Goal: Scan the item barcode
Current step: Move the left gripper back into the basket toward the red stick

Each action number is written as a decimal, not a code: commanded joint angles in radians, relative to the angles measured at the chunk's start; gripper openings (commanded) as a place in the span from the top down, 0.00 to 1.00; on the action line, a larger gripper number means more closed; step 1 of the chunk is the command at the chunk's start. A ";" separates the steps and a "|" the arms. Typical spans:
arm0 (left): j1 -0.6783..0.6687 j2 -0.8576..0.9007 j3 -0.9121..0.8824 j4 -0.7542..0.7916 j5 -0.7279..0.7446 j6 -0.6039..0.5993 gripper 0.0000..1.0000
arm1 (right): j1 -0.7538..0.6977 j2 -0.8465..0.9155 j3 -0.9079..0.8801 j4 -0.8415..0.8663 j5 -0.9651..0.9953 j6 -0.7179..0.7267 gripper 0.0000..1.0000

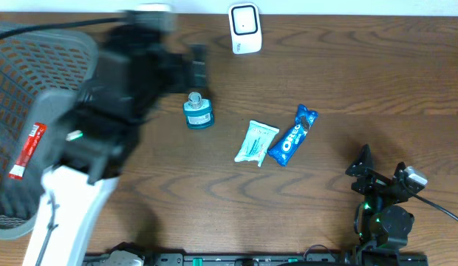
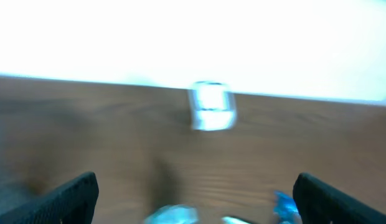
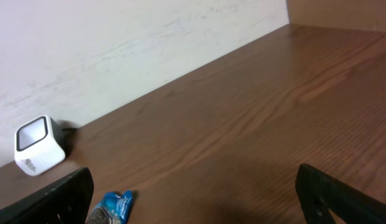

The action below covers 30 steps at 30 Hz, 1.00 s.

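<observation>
A white barcode scanner (image 1: 244, 28) stands at the table's back edge and shows blurred in the left wrist view as the scanner (image 2: 211, 106). Three items lie mid-table: a teal bottle (image 1: 198, 111), a white and teal packet (image 1: 256, 142) and a blue Oreo pack (image 1: 293, 135). My left gripper (image 1: 190, 68) is motion-blurred above the table, just behind the bottle. It is open (image 2: 196, 185) and empty, with the bottle (image 2: 171, 215) low between its fingers. My right gripper (image 1: 380, 168) rests at the front right, open (image 3: 194, 177) and empty, with the Oreo pack (image 3: 112, 208) by its left finger.
A grey wire basket (image 1: 37, 59) stands at the left with a red and white item (image 1: 28, 151) in it. The white wall (image 3: 118, 50) runs along the table's back edge behind the scanner (image 3: 37, 146).
</observation>
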 commanded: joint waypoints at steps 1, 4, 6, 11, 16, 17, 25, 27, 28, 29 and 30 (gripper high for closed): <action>0.207 -0.045 0.005 -0.074 -0.055 0.045 0.00 | 0.014 -0.002 -0.003 -0.002 0.002 -0.013 0.01; 0.389 -0.051 0.005 -0.171 -0.026 0.045 0.00 | 0.014 -0.002 -0.003 -0.002 0.002 -0.013 0.01; 0.484 -0.042 -0.003 -0.219 0.016 0.045 0.00 | 0.014 -0.002 -0.003 -0.002 0.002 -0.013 0.01; 0.697 0.011 -0.079 -0.225 0.048 0.046 0.00 | 0.014 -0.002 -0.003 -0.002 0.002 -0.013 0.01; 0.824 0.107 -0.103 -0.204 0.054 0.069 0.02 | 0.014 -0.002 -0.003 -0.002 0.002 -0.013 0.01; 0.845 0.137 -0.103 -0.202 0.054 0.087 0.02 | 0.014 -0.002 -0.003 -0.002 0.002 -0.013 0.01; 0.919 0.394 -0.103 -0.209 0.054 0.269 0.02 | 0.014 -0.002 -0.003 -0.002 0.002 -0.013 0.01; 0.927 0.456 -0.103 -0.211 0.054 0.307 0.02 | 0.014 -0.002 -0.003 -0.002 0.002 -0.013 0.01; 0.929 0.481 -0.103 -0.211 0.054 0.332 0.02 | 0.014 -0.002 -0.003 -0.002 0.002 -0.013 0.01; 0.931 0.505 -0.103 -0.209 0.054 0.357 0.02 | 0.014 -0.002 -0.003 -0.002 0.002 -0.013 0.01; 0.933 0.529 -0.103 -0.207 0.054 0.381 0.02 | 0.014 -0.002 -0.003 -0.002 0.002 -0.013 0.01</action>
